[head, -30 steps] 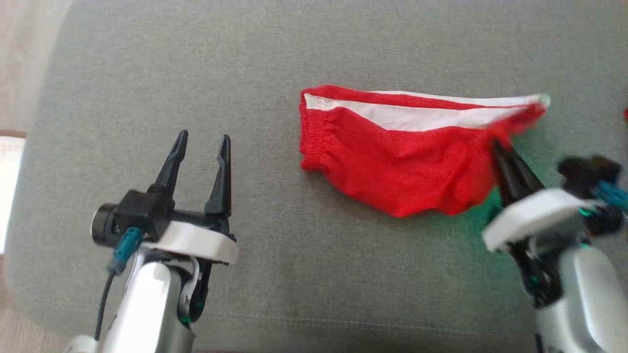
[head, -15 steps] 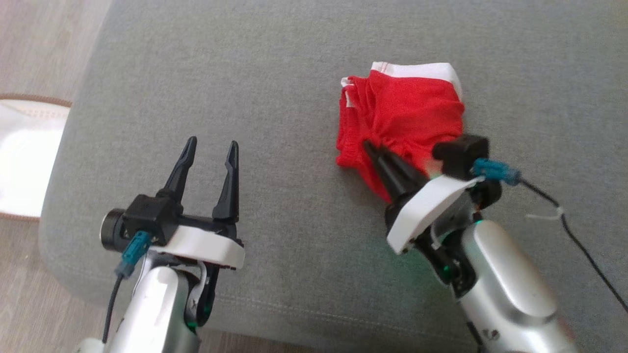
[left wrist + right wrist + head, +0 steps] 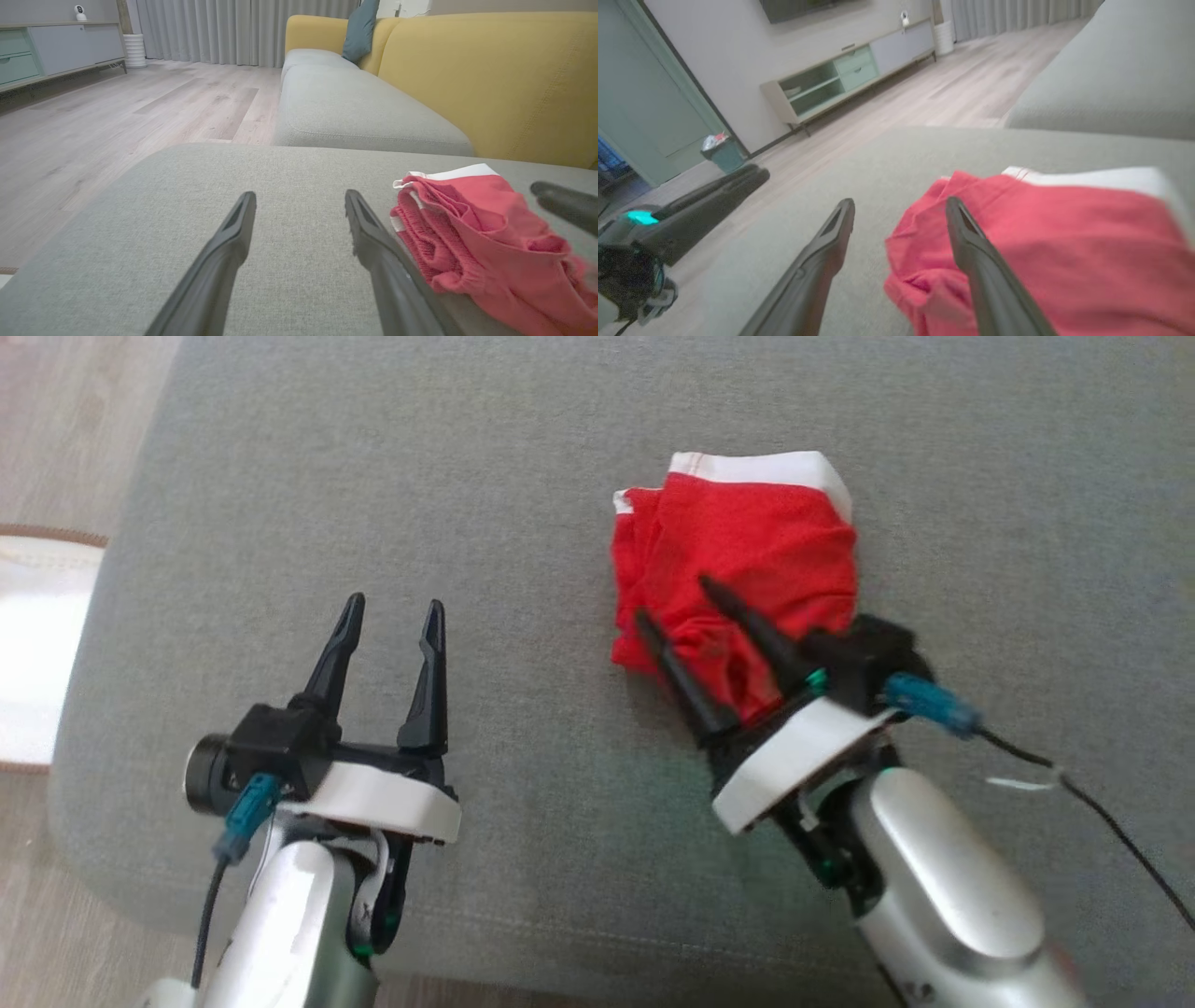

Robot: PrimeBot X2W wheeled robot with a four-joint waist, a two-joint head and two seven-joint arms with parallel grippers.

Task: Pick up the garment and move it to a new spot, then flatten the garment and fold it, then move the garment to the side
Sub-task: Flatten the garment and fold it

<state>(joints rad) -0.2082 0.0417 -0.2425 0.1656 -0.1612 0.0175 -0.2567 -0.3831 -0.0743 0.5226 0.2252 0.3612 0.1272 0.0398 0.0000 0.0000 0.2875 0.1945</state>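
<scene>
The garment (image 3: 747,541) is red with a white band and lies doubled over in a small heap on the grey cushion (image 3: 523,476). My right gripper (image 3: 674,599) is open at the heap's near left edge. One finger lies over the red fabric, the other over the cushion beside it, and nothing is held. In the right wrist view the gripper (image 3: 900,201) straddles the edge of the garment (image 3: 1041,242). My left gripper (image 3: 394,605) stands open and empty, well to the left. The left wrist view has its gripper (image 3: 299,196) open, with the garment (image 3: 467,219) to the right.
The cushion's front edge (image 3: 560,952) runs close to both arms. Wooden floor (image 3: 65,448) and a white rug (image 3: 37,653) lie to the left. A yellow sofa back (image 3: 490,79) rises behind. A black cable (image 3: 1102,803) trails from my right wrist.
My right gripper, shut on the garment's right end, pulled that end leftward over the rest, then opened and let go. The head view shifted. The left gripper stayed open.
</scene>
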